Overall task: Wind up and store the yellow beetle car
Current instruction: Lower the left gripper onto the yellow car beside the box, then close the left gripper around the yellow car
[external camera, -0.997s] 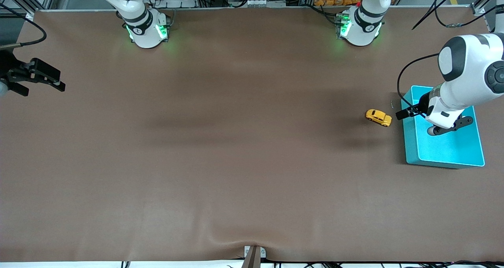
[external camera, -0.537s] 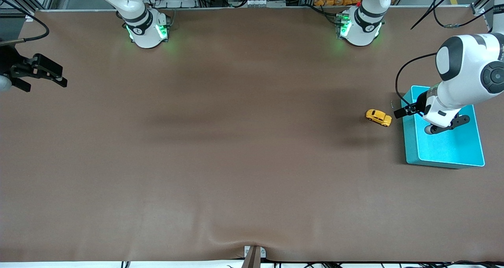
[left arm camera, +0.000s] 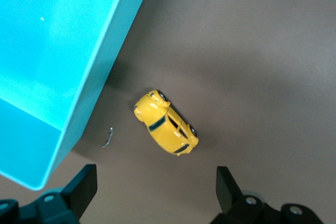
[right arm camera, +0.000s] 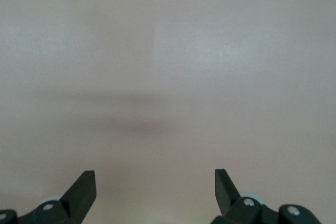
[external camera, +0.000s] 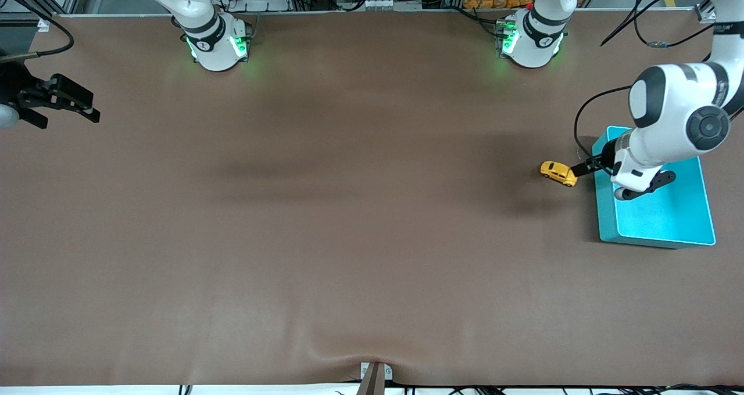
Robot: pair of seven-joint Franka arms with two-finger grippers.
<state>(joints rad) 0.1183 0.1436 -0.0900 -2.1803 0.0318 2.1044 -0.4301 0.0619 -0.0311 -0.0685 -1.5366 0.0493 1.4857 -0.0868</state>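
From the front, the yellow beetle car (external camera: 559, 173) sits on the brown tabletop (external camera: 349, 209) just beside the teal bin (external camera: 662, 235), toward the left arm's end. The left gripper (external camera: 601, 177) hangs over the bin's edge beside the car, holding nothing. The right gripper (external camera: 64, 107) waits over the right arm's end of the tabletop.

In the left wrist view, the fingers (left arm camera: 81, 187) are spread wide and empty above the car (left arm camera: 166, 129), next to the bin's wall (left arm camera: 100, 72).

The right wrist view shows widely parted, empty fingers (right arm camera: 84, 190) over bare tabletop.
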